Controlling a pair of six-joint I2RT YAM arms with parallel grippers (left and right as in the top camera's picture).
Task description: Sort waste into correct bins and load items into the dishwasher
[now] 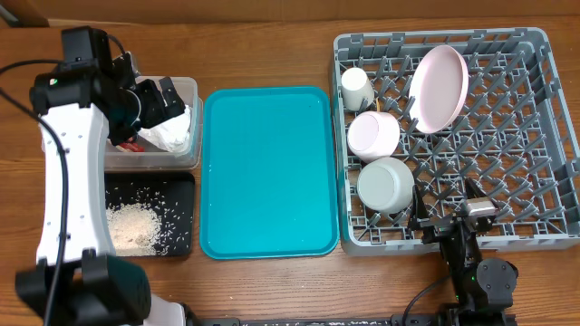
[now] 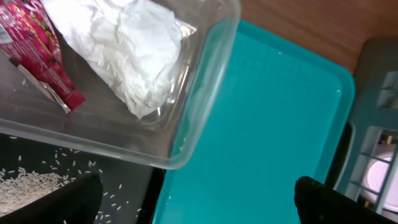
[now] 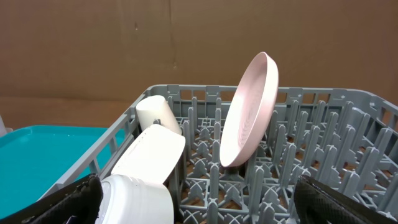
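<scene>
My left gripper [image 1: 163,98] [image 2: 199,208] is open and empty, above the clear tub [image 1: 186,86] [image 2: 205,81]. The crumpled white napkin [image 1: 172,134] [image 2: 134,50] and the red-and-silver wrapper [image 1: 132,145] [image 2: 37,43] lie in the tub. Rice [image 1: 134,224] [image 2: 28,183] lies in the black tray [image 1: 181,186] [image 2: 143,186]. The grey dish rack [image 1: 535,136] [image 3: 323,143] holds the pink plate [image 1: 439,88] [image 3: 249,118] on edge, the white cup [image 1: 356,88] [image 3: 158,112], the pinkish bowl [image 1: 373,136] [image 3: 149,152] and the white-grey bowl [image 1: 385,184] [image 3: 134,199]. My right gripper [image 1: 446,225] [image 3: 205,208] is open and empty at the rack's near edge. No chopsticks show.
A large teal tray [image 1: 270,172] [image 2: 267,124] [image 3: 43,152] lies between the bins and the rack, with a few specks on it. A brown cardboard wall [image 3: 186,43] stands behind the rack. The table is wood.
</scene>
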